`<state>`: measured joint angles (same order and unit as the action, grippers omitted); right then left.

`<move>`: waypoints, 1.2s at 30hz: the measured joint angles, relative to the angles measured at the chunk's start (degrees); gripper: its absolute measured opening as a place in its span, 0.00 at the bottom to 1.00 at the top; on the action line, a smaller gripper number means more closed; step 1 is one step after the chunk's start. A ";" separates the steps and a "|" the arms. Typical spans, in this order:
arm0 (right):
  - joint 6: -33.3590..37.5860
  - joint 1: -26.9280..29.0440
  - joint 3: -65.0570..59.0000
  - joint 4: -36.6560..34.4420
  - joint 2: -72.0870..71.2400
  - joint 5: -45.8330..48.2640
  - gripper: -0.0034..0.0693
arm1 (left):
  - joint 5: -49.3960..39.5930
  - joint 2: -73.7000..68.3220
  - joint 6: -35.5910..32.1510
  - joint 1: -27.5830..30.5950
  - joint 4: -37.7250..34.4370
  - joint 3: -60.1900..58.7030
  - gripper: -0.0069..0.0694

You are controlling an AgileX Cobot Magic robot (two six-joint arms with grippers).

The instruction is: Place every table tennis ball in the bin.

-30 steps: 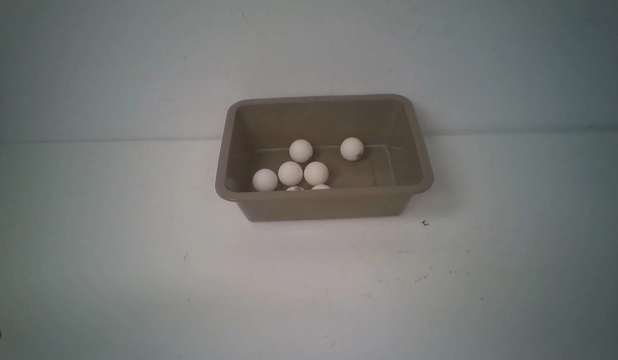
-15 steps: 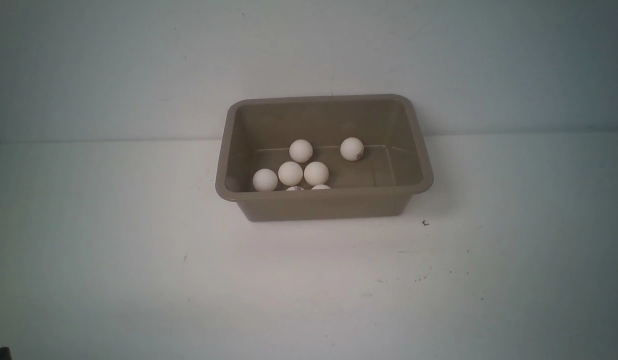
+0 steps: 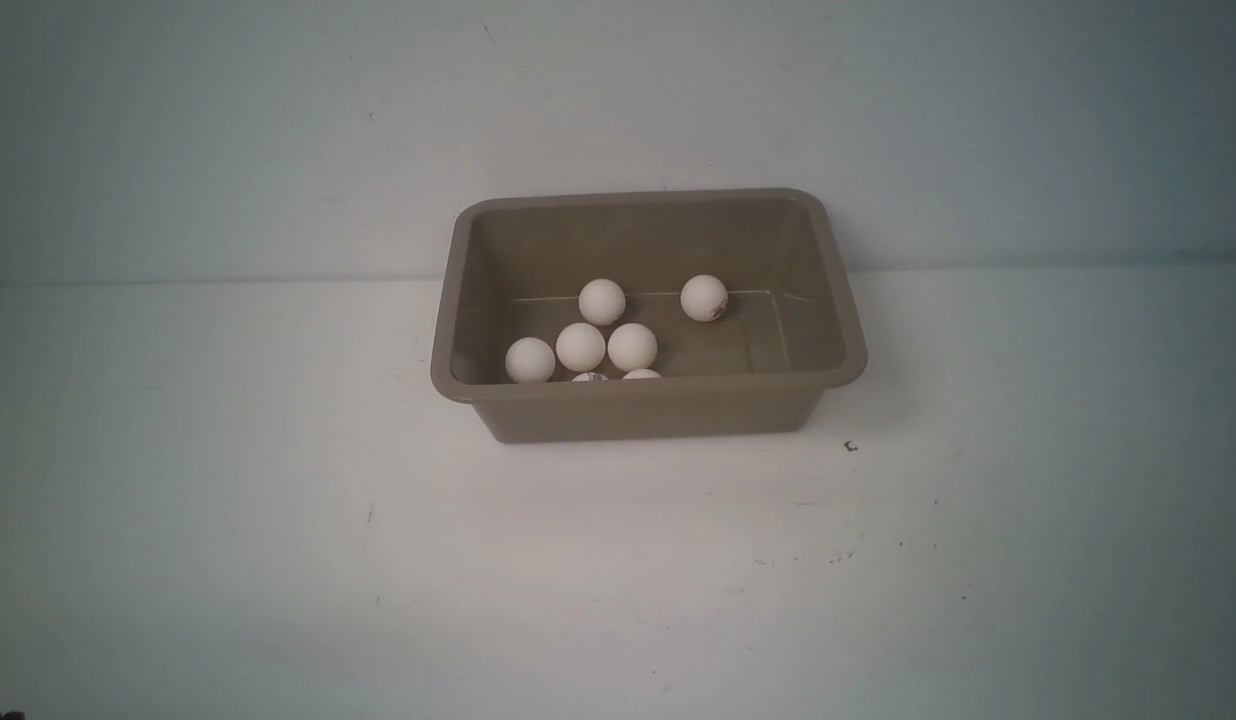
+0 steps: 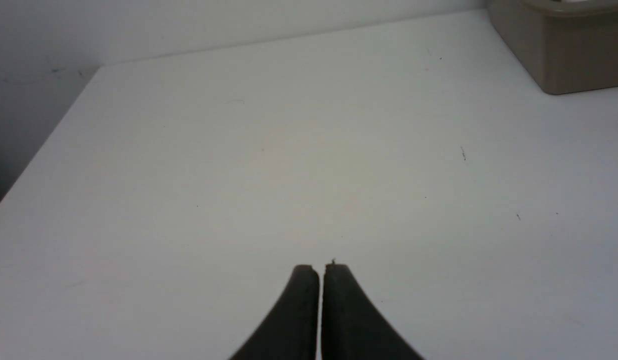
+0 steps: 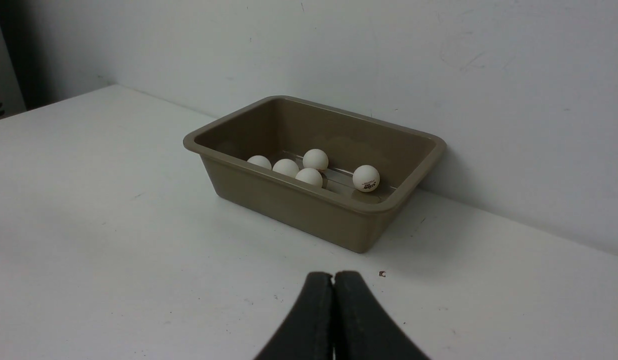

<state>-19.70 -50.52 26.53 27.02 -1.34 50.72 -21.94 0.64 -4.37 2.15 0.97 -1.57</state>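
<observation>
The taupe-brown bin [image 3: 648, 398] stands against the back wall at the table's middle. Several off-white table tennis balls [image 3: 581, 346] lie inside it, most clustered toward its left front; one with a dark printed mark [image 3: 704, 297] lies apart to the right. Two more peek over the front rim. The right wrist view shows the same bin [image 5: 299, 202] and balls [image 5: 365, 178]. My left gripper [image 4: 321, 267] is shut and empty over bare table, far from the bin's corner [image 4: 564, 65]. My right gripper [image 5: 333, 275] is shut and empty, short of the bin. Only the tip of my left gripper shows in the front view.
The white table [image 3: 618, 580] runs to a pale wall behind the bin. Its left edge [image 4: 44, 145] drops off beside the left gripper. A tiny dark speck [image 3: 851, 446] lies on the table near the bin's front right corner.
A dark piece of the left arm at the front view's bottom left corner has slid down almost out of frame. The bin and balls have not moved.
</observation>
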 joint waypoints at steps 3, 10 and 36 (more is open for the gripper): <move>0.00 0.00 0.00 0.00 0.00 0.00 0.03 | 0.00 0.00 0.04 0.00 0.00 0.00 0.09; 0.00 0.00 0.00 0.00 0.00 0.00 0.03 | 0.00 0.00 0.04 0.00 0.05 0.00 0.09; -2.24 2.96 -0.01 -1.52 0.00 -2.43 0.03 | 0.00 0.00 0.04 0.00 0.06 0.00 0.09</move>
<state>-21.94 -47.57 26.52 25.49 -1.34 48.29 -21.94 0.64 -4.33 2.15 1.03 -1.57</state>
